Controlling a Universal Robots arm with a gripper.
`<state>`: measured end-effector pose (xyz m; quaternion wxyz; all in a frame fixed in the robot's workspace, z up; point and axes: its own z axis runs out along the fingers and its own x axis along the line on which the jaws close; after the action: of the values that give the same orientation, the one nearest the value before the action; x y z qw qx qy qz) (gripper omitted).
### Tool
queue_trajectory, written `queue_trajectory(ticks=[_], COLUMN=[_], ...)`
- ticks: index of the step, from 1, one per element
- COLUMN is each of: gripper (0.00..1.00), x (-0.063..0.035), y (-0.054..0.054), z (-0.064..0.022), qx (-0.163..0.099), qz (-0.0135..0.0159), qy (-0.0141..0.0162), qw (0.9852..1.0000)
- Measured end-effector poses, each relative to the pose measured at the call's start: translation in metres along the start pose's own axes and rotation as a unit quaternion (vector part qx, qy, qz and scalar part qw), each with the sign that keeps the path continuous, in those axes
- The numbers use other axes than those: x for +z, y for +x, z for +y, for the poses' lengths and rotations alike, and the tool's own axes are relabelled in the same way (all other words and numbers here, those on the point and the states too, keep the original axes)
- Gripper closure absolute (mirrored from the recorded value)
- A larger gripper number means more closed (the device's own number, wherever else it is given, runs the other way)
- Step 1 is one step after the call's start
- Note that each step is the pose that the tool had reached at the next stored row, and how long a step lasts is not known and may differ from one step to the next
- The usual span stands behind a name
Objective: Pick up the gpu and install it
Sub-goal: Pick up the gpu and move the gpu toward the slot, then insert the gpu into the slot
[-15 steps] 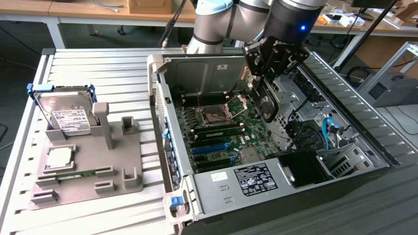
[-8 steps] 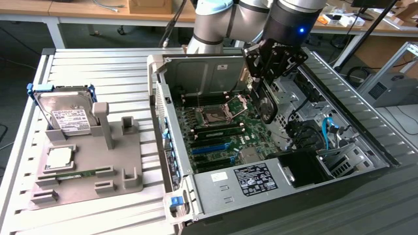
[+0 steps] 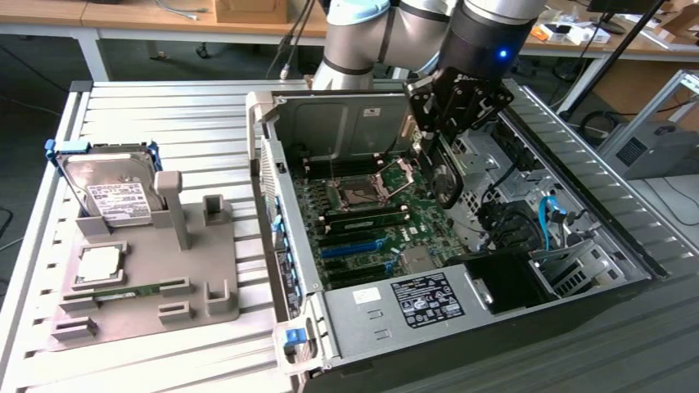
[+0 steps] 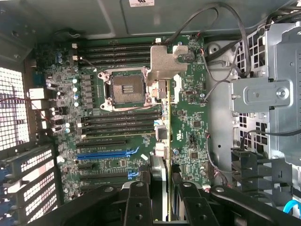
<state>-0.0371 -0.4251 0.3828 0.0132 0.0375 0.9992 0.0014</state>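
Gpu (image 4: 165, 66) in jaws hangs over motherboard (image 4: 108, 141) inside open case (image 3: 366, 319).

Bracket of gpu (image 4: 164, 68) dull metal; case (image 3: 340, 123) matt metal

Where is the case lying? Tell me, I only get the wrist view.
Observer: The case lies on its side, open face up, on a slatted table, and the hand holds the gpu down inside it.
Operator: Report what sits outside the case.
Observer: A grey fixture stands on the table at the exterior view's left.
Operator: Name what it carries.
Observer: A hard drive stands upright in it.
Operator: Anything else, say so.
Observer: A CPU chip lies flat in front of the drive.
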Motion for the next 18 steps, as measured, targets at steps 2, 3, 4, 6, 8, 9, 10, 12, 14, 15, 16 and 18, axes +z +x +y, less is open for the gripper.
queue_trajectory(ticks=[2,3,4,6,8,9,10,12,14,15,16,18], gripper=[0.73,0.73,0.73,0.73,0.73,0.73,0.73,0.73,0.73,0.73,0.73,0.73], x=[0.0,0.0,0.0,0.0,0.0,0.0,0.0,0.0,0.0,0.0,0.0,0.0], y=[0.0,0.0,0.0,0.0,0.0,0.0,0.0,0.0,0.0,0.0,0.0,0.0], z=[0.0,0.0,0.0,0.0,0.0,0.0,0.0,0.0,0.0,0.0,0.0,0.0], qx=[0.0,0.0,0.0,0.0,0.0,0.0,0.0,-0.003,-0.006,-0.009,-0.012,-0.019], qz=[0.0,0.0,0.0,0.0,0.0,0.0,0.0,0.0,0.0,0.0,0.0001,0.0001], qy=[0.0,0.0,0.0,0.0,0.0,0.0,0.0,0.0,-0.0002,-0.0002,-0.0003,-0.0005], qw=[1.0,1.0,1.0,1.0,1.0,1.0,1.0,1.0,1.0,1.0,0.9999,0.9998])
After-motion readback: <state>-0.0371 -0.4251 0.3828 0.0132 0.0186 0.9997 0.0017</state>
